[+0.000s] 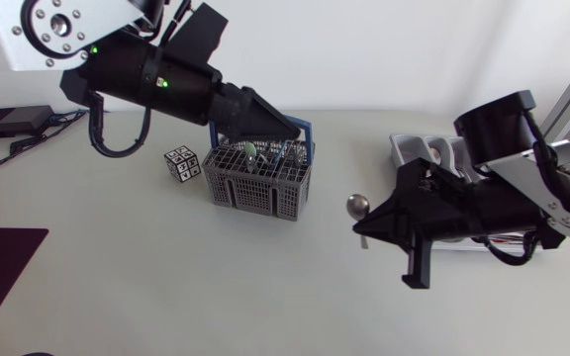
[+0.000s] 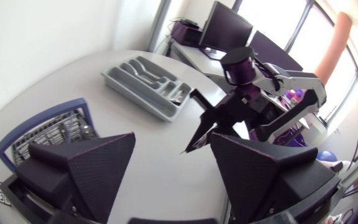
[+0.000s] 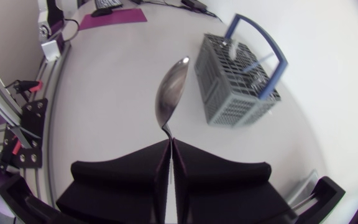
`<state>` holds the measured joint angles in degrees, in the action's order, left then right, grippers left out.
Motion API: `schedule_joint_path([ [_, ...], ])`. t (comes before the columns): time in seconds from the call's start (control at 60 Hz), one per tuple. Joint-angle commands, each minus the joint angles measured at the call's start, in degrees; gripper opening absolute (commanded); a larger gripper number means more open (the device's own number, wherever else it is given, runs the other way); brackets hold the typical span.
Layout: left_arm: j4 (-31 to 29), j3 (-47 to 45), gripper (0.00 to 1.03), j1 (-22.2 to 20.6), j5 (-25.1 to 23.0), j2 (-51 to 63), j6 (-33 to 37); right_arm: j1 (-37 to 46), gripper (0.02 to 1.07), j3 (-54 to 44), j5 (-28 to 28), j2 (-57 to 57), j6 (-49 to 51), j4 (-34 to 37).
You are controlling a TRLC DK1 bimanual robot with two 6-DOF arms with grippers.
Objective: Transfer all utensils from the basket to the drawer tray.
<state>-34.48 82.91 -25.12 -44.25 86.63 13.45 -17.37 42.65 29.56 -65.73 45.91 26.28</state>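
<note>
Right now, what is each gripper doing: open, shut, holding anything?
Left gripper: open, holding nothing.
Right gripper: shut on the spoon.

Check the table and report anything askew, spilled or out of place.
Nothing is spilled or damaged. The basket stands upright with utensils inside. The spoon is not lying loose: the right gripper holds its handle between basket and tray. A patterned cube beside the basket is no utensil.

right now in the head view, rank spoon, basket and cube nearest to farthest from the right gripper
1. spoon, held in the right gripper
2. basket, mid-table, to the gripper's left
3. cube, just past the basket's left side
</note>
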Motion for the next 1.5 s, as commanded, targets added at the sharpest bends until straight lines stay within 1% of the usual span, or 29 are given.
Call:
schedule_joint_path([
  [0.0,0.6,1.6,0.92,1.5,4.3,1.7,-1.5,5.5,0.07,-2.0,-2.2,-1.4,5.1,1.0],
  [0.033,0.7,1.5,0.92,1.6,7.9,2.6,-1.2,8.3,0.07,-2.0,-3.5,-1.9,6.7,0.7],
  [0.067,0.7,1.2,0.92,1.9,9.6,3.1,-0.9,11.3,0.07,-2.0,-4.3,-2.6,8.6,0.6],
  [0.15,1.0,0.1,0.92,3.1,10.9,4.0,0.3,18.2,0.07,-2.0,-6.4,-4.3,12.5,-0.4],
  [0.2,1.0,-0.6,0.92,3.4,13.2,4.9,0.9,22.6,0.07,-2.2,-8.4,-5.5,15.3,-2.1],
  [0.267,1.0,-1.2,0.92,3.4,15.1,5.1,2.0,26.2,0.07,-2.7,-10.9,-7.0,17.7,-4.9],
  [0.283,1.2,-1.4,0.92,3.4,16.4,5.2,2.1,27.3,0.07,-2.8,-11.2,-7.3,18.2,-5.7],
  [0.317,1.4,-1.8,0.92,3.4,17.5,5.6,2.2,29.3,0.07,-2.8,-11.7,-8.1,19.3,-6.8],
  [0.383,1.4,-2.3,0.92,3.3,18.6,5.8,3.0,32.7,0.07,-2.8,-13.9,-10.6,21.3,-10.1],
  [0.45,1.4,-2.8,0.92,3.2,20.0,5.9,3.2,35.4,0.07,-2.1,-16.0,-13.5,23.0,-12.0],
  [0.483,1.5,-3.0,0.92,3.1,20.5,5.9,3.5,36.3,0.07,-2.0,-17.8,-14.9,23.6,-13.5],
  [0.583,1.5,-3.4,0.92,3.0,21.0,6.0,3.6,38.5,0.07,-2.2,-20.7,-17.8,25.4,-17.7],
  [0.617,1.6,-3.5,0.92,3.0,21.2,6.1,3.7,39.2,0.07,-2.6,-22.4,-19.2,25.9,-20.5],
  [0.8,2.0,-4.1,0.92,2.8,22.5,6.4,3.9,41.5,0.07,-2.5,-27.1,-25.3,27.3,-27.9],
  [0.9,2.0,-4.3,0.92,2.3,24.2,6.4,3.9,42.0,0.08,-2.0,-29.8,-28.2,27.4,-29.9],
  [1.05,2.0,-4.6,0.92,1.8,25.8,6.4,4.0,42.6,0.09,-1.7,-31.7,-30.1,27.8,-31.3],
  [1.067,2.0,-4.6,0.92,1.7,26.1,6.3,4.1,42.8,0.1,-1.7,-31.8,-30.1,27.8,-31.2],
  [1.083,2.0,-4.6,0.92,1.7,26.4,6.3,4.1,42.8,0.14,-1.6,-31.8,-30.1,27.8,-31.2],
  [1.117,2.0,-4.6,0.92,1.7,26.8,6.3,4.2,42.9,0.24,-1.6,-31.8,-30.0,27.8,-31.1],
  [1.15,2.0,-4.7,0.92,1.7,27.0,6.3,4.2,43.1,0.39,-1.6,-32.0,-29.9,27.8,-31.1],
  [1.217,2.0,-4.9,0.92,1.6,27.7,6.3,4.5,43.2,0.76,-1.6,-33.2,-29.6,27.7,-30.9],
  [1.283,2.0,-5.0,0.92,1.0,29.7,6.2,4.9,43.2,0.96,-1.4,-33.3,-28.2,27.0,-30.5],
  [1.333,2.0,-5.1,0.92,0.9,30.2,6.0,5.0,43.1,1.0,-1.3,-33.3,-27.1,26.4,-29.8],
  [1.45,2.0,-5.4,0.92,0.8,30.6,5.8,5.2,42.6,1.01,-0.4,-33.1,-23.4,24.3,-26.8],
  [1.483,2.0,-5.5,0.92,0.8,30.8,5.8,5.4,41.7,1.01,0.2,-32.6,-21.9,22.9,-24.7],
])
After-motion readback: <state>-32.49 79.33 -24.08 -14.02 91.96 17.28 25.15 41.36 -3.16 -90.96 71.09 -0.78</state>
